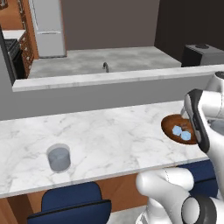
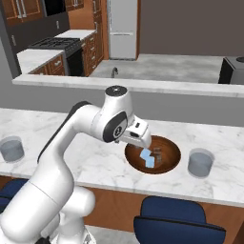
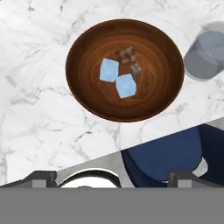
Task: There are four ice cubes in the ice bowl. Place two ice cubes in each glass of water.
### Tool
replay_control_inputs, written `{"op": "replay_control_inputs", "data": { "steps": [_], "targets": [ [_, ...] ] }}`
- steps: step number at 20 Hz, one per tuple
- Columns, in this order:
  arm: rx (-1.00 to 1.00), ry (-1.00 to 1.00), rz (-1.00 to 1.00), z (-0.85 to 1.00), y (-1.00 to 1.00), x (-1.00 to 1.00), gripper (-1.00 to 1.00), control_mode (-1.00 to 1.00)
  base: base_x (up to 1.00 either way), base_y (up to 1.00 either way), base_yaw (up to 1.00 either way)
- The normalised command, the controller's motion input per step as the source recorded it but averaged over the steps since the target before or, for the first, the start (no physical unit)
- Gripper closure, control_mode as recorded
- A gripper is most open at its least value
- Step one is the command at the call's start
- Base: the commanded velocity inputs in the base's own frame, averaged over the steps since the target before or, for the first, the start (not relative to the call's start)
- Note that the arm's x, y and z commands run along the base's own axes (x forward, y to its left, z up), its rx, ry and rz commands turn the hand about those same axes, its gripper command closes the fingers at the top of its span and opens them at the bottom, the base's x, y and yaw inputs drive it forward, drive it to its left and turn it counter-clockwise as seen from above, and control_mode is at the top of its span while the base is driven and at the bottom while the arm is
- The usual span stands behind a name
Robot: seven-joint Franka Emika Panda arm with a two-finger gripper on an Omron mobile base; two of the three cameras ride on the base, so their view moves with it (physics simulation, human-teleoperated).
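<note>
The ice bowl [image 3: 85, 52] is a wide dark brown wooden bowl on the marble counter, near its front edge. Two pale-blue ice cubes [image 3: 109, 70] [image 3: 126, 85] lie side by side in its middle, and two small darker cube shapes [image 3: 127, 54] sit just beyond them. One glass of water [image 3: 205, 52] stands close beside the bowl. The other glass [image 1: 58, 157] stands far off to the left. My gripper [image 3: 113, 178] hovers above the bowl, open wide and holding nothing. In the right base view my gripper [image 2: 148, 143] hangs over the bowl [image 2: 169, 147] and the cubes [image 2: 145, 153].
Blue chairs [image 2: 178, 221] [image 1: 72, 201] stand tucked under the counter's front edge. A raised grey ledge [image 1: 109, 78] runs along the back of the counter. Behind it are a sink faucet [image 1: 105, 66], a fridge [image 2: 123, 28] and a stove [image 2: 55, 45].
</note>
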Motion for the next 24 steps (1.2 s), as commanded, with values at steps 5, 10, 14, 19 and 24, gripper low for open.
{"op": "replay_control_inputs", "data": {
  "steps": [5,10,14,19,24],
  "targets": [
    [-0.01,0.0,0.0,-0.32,-0.17,0.31,-1.0,-1.0,0.0,0.0,0.0],
    [-0.01,0.0,0.0,-0.33,-0.19,0.2,-1.0,-1.0,0.0,0.0,0.0],
    [-0.02,0.02,0.0,-0.36,-0.14,0.12,-1.0,-1.0,0.0,0.0,0.0],
    [-0.02,0.02,0.0,-0.33,-0.06,0.06,-1.0,-1.0,0.0,0.0,0.0],
    [-0.02,0.02,0.0,-0.31,-0.01,0.01,-1.0,-1.0,0.0,0.0,0.0]
  ]
}}
